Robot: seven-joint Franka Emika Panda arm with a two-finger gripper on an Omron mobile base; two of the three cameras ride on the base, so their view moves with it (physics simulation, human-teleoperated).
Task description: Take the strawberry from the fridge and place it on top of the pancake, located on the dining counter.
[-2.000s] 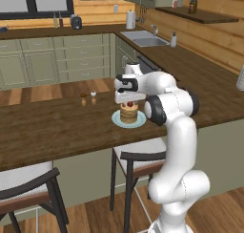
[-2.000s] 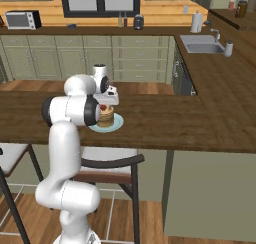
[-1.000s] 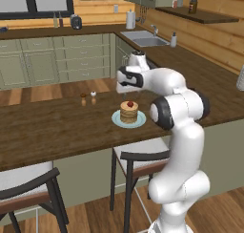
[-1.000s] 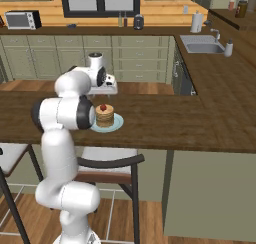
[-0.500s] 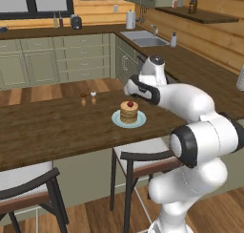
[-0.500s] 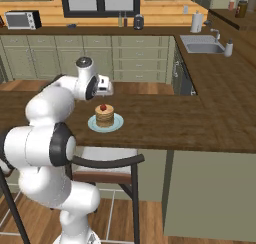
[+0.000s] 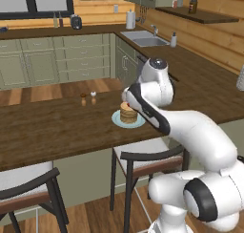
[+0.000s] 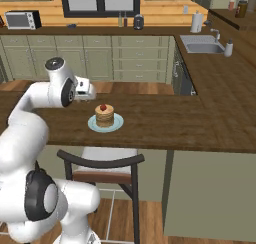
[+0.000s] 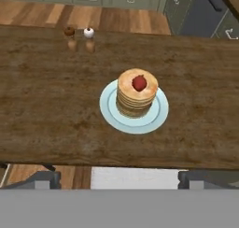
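Note:
The strawberry [image 9: 139, 82] rests on top of the pancake [image 9: 135, 98], a golden-tan stack on a pale teal plate [image 9: 111, 116], out on the dining counter [image 9: 46, 105]. From the right base view the strawberry [image 8: 103, 107] shows as a red dot on the pancake [image 8: 104, 117]. My gripper [image 8: 93, 94] hangs up and to the left of the stack, clear of it, open and holding nothing. In the left base view my arm partly covers the pancake [image 7: 127, 114] on its plate [image 7: 119, 120]. The fridge is out of view.
Two small shakers [image 9: 69, 32] [image 9: 88, 33] stand on the counter's far side. Dark-framed stools [image 7: 143, 155] [image 8: 100, 163] sit along the near edge. A sink [image 8: 205, 48] and a microwave [image 8: 22, 19] are on the back worktop.
My hand has lifted off the pancake stack and drawn back above the counter's near side. The strawberry stays on the stack.

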